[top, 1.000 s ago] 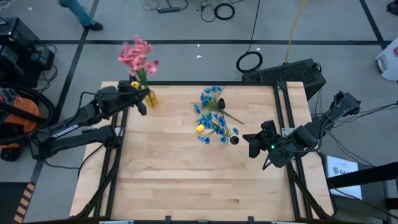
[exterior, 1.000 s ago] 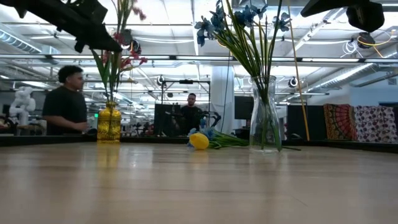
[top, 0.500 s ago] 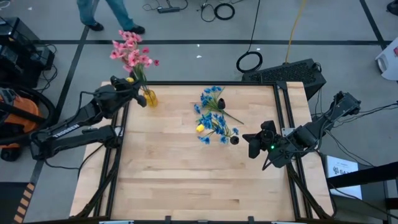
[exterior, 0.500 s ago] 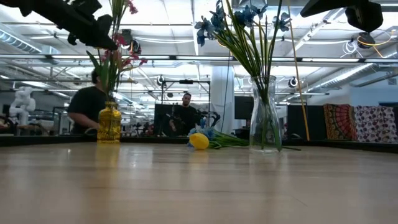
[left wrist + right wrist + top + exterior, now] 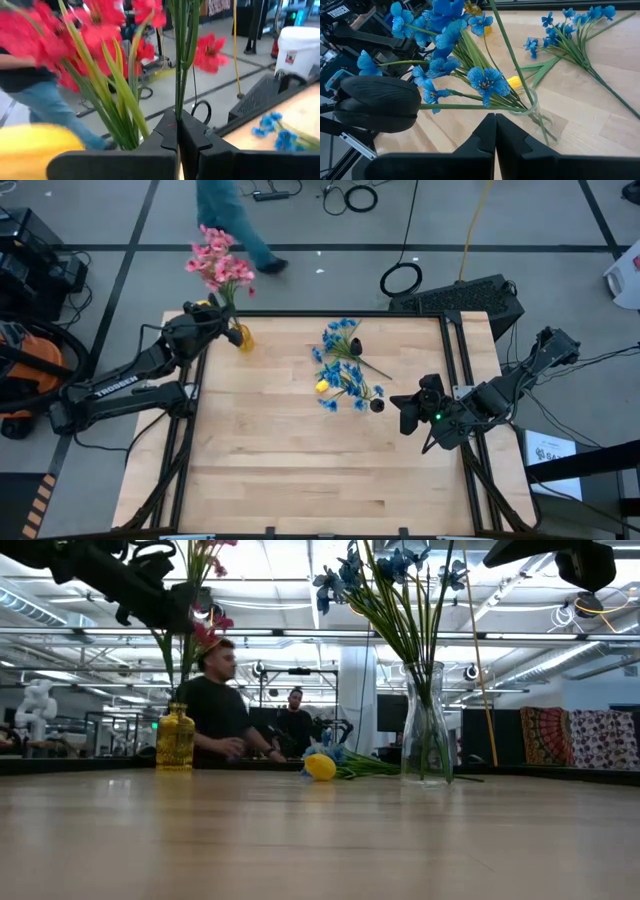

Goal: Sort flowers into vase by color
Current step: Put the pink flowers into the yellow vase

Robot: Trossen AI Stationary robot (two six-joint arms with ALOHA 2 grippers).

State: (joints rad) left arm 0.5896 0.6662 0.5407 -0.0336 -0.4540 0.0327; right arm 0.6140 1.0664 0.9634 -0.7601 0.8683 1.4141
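High view: left gripper (image 5: 222, 313) at the table's far-left corner, clamped on green stems (image 5: 181, 60) of the pink flowers (image 5: 219, 265) standing in the yellow vase (image 5: 243, 337); left wrist view shows its fingers pressed together around them. Versus 0.5 s ago the pink bunch has swung slightly right and the gripper shifted with it. Right gripper (image 5: 407, 407) hangs unmoved near the table's right edge, fingers closed on nothing. Blue flowers (image 5: 385, 580) stand in the clear glass vase (image 5: 427, 730); 1 loose blue sprig (image 5: 342, 340) and a yellow bud (image 5: 322, 386) lie on the table (image 5: 300, 470). A person (image 5: 228, 215) has walked further right behind the table.
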